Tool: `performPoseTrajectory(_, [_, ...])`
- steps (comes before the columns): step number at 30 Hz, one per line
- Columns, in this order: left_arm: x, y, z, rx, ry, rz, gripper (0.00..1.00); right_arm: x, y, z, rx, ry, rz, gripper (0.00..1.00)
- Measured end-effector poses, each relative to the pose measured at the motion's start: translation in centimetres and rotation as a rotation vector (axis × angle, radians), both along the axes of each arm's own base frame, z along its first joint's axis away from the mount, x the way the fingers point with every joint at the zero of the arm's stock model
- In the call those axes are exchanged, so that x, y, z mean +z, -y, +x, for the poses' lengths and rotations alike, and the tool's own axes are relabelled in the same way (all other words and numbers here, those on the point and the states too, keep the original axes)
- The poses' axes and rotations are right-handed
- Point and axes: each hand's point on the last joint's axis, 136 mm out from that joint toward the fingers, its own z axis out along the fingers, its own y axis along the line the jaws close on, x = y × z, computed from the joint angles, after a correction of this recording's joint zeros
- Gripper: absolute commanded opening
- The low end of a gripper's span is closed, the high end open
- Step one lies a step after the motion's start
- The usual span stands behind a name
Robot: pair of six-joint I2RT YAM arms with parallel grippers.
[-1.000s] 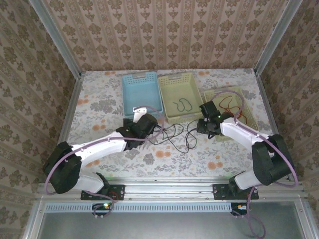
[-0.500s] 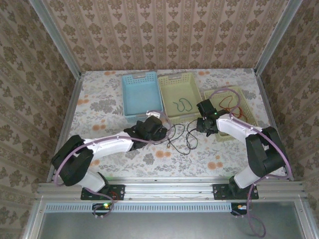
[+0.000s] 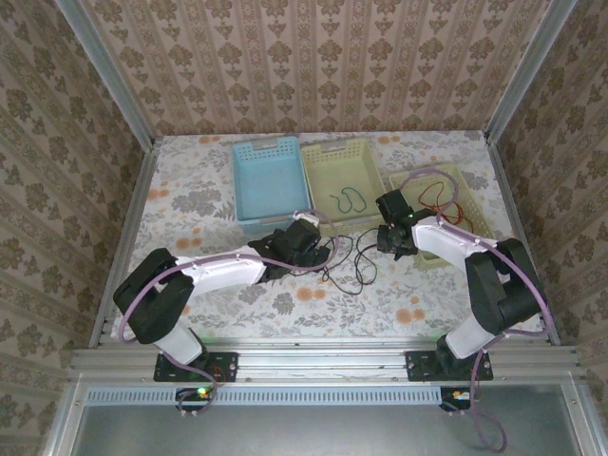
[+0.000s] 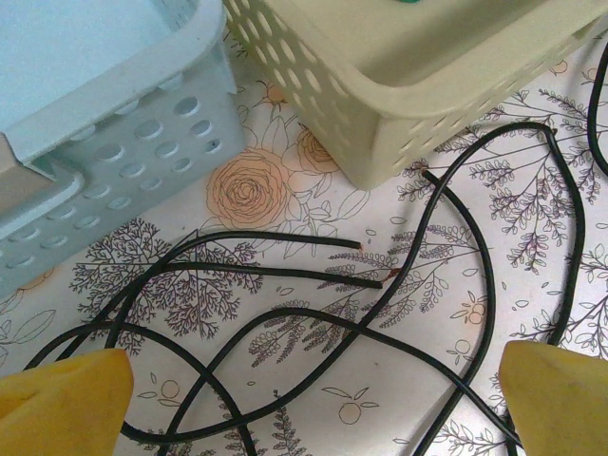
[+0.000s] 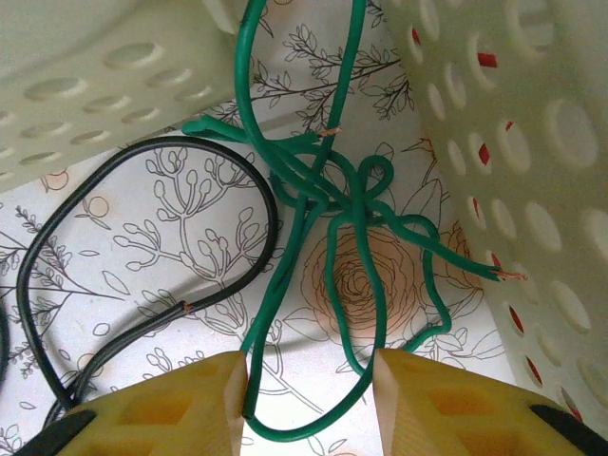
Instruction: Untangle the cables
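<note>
One green cable lies alone in the middle basket and a red cable in the right basket, so part of the job looks done. Black cables cross on the table under the wide-open left gripper. A green knot sits between the baskets, and the right gripper straddles one of its loops; I cannot tell whether it pinches it.
</note>
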Motion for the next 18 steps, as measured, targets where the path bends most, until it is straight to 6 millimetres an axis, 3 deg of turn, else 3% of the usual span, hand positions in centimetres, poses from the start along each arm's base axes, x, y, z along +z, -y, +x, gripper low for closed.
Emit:
performPoseTrajectory(13, [0.0,-0.2,0.1,0.005,0.006,0.009,1.00,-1.4,0.7,-0.6,-0.038,-0.029,0.005,0.40])
performPoseTrajectory(18, [0.0,-0.2,0.1,0.007,0.008,0.010,1.00,-2.0,0.6,-0.5,-0.047,-0.035,0.009,0.28])
